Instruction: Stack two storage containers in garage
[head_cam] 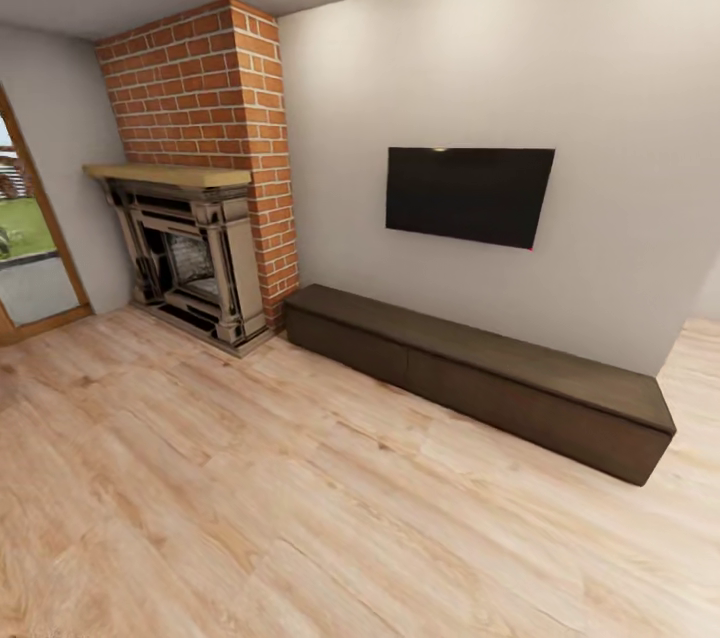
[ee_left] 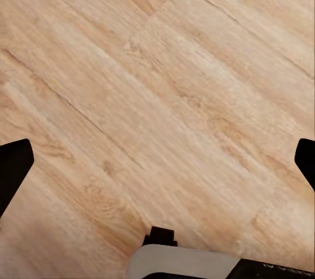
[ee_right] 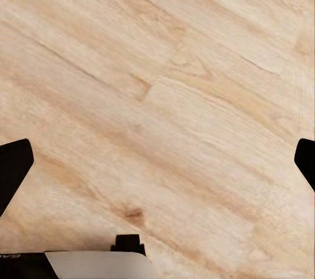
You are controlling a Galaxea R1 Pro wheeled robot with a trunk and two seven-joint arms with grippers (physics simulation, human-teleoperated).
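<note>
I am in the living room, facing a red-brick fireplace, a wall TV and a dark low cabinet beneath it. The two storage containers are out of view. In the left wrist view my left gripper hangs open over bare wood planks, its black fingertips far apart with nothing between them. My right gripper is likewise open above the wood floor, its fingertips wide apart and empty.
Light wood-plank floor stretches in front of me. A glass door with a wooden frame stands at the far left. The floor continues past the wall's corner at the right.
</note>
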